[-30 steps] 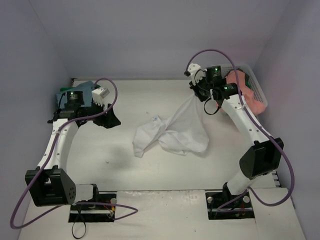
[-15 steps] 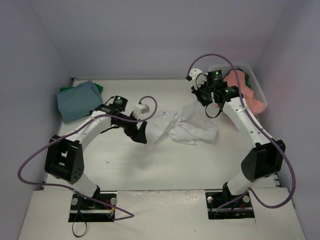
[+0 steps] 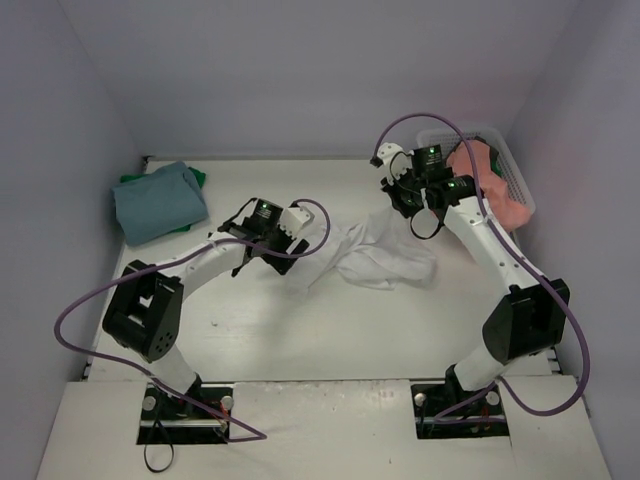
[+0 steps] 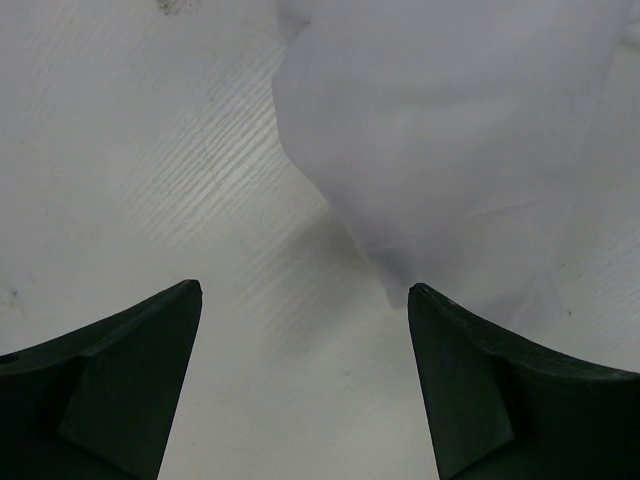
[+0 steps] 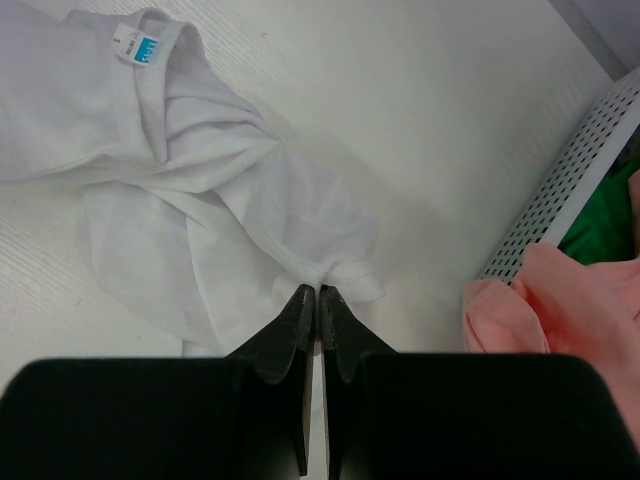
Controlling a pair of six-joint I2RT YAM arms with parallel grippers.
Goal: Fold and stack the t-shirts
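Two grippers at white shirt: left gripper spread wide above shirt edge; right gripper closed, pinching bunched fold.

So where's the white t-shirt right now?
In the top view, the white t-shirt lies crumpled on the table, right of centre, pinched at its far edge by the right end effector, with the open left end effector at its left edge.

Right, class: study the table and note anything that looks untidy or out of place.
The white t-shirt lies crumpled in the middle, twisted into folds rather than spread flat, one edge pinched in the right gripper. The teal t-shirt at the far left lies neatly folded.
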